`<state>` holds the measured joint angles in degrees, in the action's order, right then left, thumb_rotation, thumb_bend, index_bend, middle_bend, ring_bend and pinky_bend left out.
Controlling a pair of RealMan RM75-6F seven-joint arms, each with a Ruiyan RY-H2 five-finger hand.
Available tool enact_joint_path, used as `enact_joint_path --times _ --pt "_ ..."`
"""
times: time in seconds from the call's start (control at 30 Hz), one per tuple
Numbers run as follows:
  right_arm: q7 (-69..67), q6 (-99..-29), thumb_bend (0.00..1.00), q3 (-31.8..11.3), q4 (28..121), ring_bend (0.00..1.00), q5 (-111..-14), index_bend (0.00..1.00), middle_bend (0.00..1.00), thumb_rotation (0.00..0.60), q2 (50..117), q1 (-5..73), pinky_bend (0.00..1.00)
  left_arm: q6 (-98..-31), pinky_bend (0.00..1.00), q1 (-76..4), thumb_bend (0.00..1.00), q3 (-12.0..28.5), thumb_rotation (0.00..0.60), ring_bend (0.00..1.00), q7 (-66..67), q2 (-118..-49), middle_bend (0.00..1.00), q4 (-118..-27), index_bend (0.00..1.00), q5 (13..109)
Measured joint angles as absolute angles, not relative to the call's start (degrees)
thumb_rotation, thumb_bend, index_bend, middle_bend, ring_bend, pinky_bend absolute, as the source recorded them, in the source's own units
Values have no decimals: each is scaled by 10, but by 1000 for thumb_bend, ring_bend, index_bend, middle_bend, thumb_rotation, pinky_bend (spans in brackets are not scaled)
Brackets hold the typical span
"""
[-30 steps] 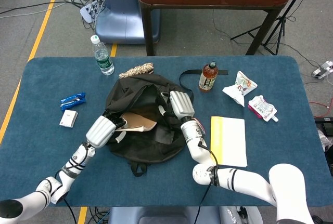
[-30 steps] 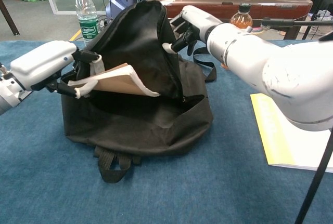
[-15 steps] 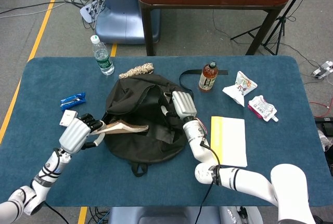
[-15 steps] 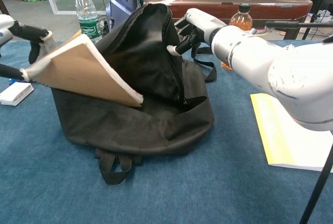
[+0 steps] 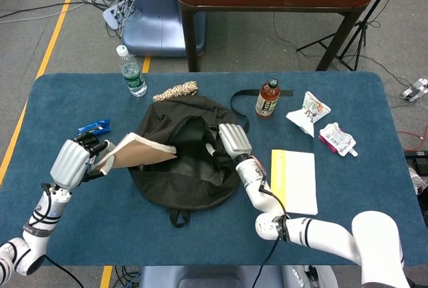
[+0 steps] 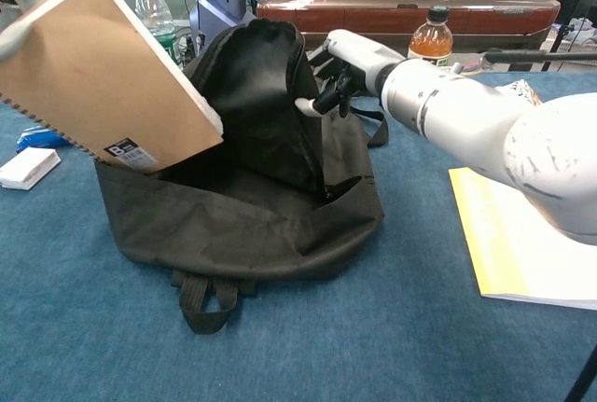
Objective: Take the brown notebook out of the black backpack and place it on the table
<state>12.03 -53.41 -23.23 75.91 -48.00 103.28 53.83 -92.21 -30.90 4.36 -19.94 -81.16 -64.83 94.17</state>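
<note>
Brown notebook [image 5: 137, 152]: your left hand [image 5: 72, 161] is gripping it, tilted, above the black backpack's [image 5: 184, 188] left edge. Only the chest view is showing its barcode label [image 6: 124, 149]. Your right hand [image 5: 229, 142] is pinching the backpack's opening.

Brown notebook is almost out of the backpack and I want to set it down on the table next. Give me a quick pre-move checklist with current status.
1. Left robot hand grips the brown notebook at its left edge: ok.
2. Notebook clear of the black backpack: not ok; its right end overhangs the bag in the head view.
3. Right robot hand holds the backpack opening by its edge: ok.
4. Free landing spot on the table: cannot tell; the blue packet lies close behind the left robot hand, and the white box sits under the notebook's near end.
5. Notebook level for placing: not ok; it is tilted steeply in the chest view.
</note>
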Motion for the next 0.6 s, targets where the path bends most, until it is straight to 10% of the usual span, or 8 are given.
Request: enact_joint_path --times 0.6 --pt "101 -518 524 -189 774 466 -526 785 557 600 1007 515 593 -925 448 -306 572 77 600 646 -171 -736 756 -717 755 940"
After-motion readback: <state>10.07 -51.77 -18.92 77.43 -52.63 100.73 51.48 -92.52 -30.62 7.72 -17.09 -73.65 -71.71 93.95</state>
